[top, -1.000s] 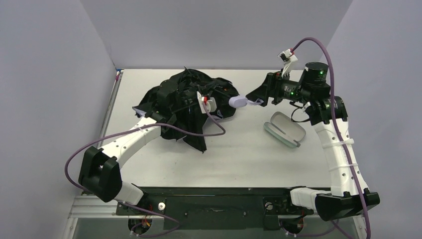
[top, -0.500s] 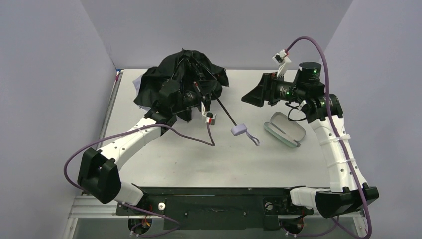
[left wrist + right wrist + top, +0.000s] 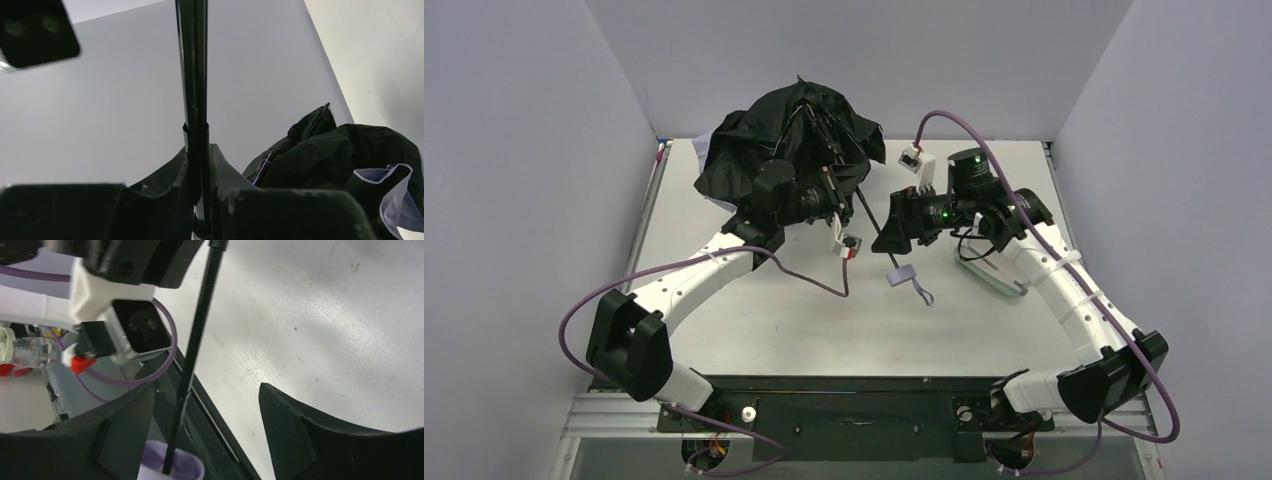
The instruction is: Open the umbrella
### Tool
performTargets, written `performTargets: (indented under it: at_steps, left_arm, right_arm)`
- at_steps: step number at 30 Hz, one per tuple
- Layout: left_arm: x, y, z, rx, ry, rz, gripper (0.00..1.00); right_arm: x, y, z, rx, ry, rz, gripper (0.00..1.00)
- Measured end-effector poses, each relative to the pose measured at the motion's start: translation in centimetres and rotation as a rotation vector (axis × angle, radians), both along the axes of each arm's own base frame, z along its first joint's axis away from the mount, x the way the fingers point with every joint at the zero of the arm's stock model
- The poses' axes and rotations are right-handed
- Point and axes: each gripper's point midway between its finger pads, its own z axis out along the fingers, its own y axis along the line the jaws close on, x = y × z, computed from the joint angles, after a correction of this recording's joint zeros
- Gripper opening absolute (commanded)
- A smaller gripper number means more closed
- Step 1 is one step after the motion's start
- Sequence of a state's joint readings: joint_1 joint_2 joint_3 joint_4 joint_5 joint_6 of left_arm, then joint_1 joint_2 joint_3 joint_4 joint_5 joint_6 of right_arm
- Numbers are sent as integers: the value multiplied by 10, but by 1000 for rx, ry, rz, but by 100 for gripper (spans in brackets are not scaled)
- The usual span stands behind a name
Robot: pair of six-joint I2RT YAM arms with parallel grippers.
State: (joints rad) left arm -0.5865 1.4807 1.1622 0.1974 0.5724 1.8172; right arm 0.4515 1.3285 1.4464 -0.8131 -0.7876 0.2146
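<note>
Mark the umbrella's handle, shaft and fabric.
handle (image 3: pixel 901 274), top view, middle of the lilac grip.
shaft (image 3: pixel 194 70), left wrist view, upper stretch of the black rod.
fabric (image 3: pixel 764 140), top view, left part of the black lining.

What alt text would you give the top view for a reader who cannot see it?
The left gripper clamps the black shaft of a partly opened umbrella, its canopy raised over the far left of the table. The open right gripper straddles the shaft just above the lilac handle; a case lies partly hidden under that arm.
</note>
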Motion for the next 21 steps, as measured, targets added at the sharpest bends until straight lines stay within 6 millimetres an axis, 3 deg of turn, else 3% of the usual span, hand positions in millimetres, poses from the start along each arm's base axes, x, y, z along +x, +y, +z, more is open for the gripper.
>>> performTargets:
  at_steps: [4, 5, 8, 12, 14, 16, 19, 21]
  left_arm:
    - [-1, -2, 0, -5, 7, 4, 0]
    - [0, -2, 1, -10, 12, 8, 0]
    - [2, 0, -1, -18, 31, 25, 0]
    - [6, 4, -1, -107, 165, 53, 0]
    - [8, 8, -3, -159, 260, 69, 0]
    - [9, 11, -6, -210, 358, 81, 0]
    - [7, 13, -9, -288, 513, 89, 0]
    - [3, 10, -10, -340, 606, 86, 0]
  right_arm:
    - [1, 8, -23, -50, 30, 34, 46]
    - [0, 10, -28, -57, 40, 45, 47]
    - [-5, 14, -33, -55, 61, 76, 69]
    - [-2, 13, -17, -18, 53, 76, 76]
    - [15, 9, 16, 50, 10, 30, 77]
    - [44, -1, 70, 165, -90, -58, 79]
    - [87, -31, 154, 345, -284, -206, 79]
    - [105, -58, 199, 427, -407, -293, 78]
